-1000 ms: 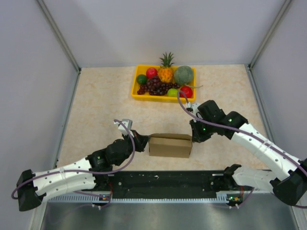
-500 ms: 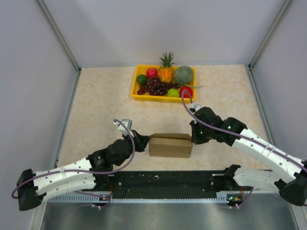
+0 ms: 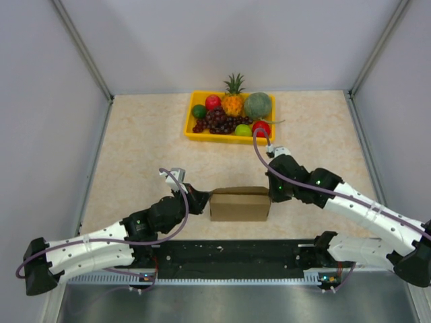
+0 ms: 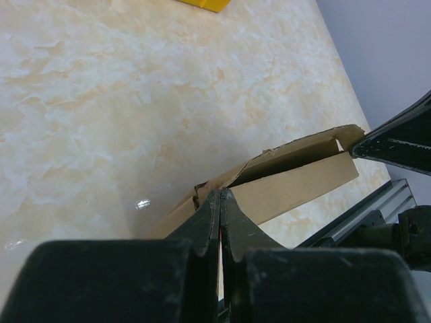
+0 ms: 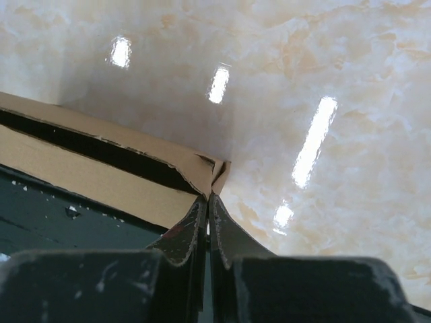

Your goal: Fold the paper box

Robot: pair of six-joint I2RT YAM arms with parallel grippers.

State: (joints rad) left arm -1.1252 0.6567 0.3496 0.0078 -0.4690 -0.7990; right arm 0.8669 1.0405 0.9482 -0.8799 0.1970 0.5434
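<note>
Now the paper box (image 3: 240,204) stands folded — plain brown, top seam gaping.

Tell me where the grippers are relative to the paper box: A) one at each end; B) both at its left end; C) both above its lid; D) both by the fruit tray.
A: the left gripper sits at the paper box's left end, the right gripper at its right end, both shut.
</note>
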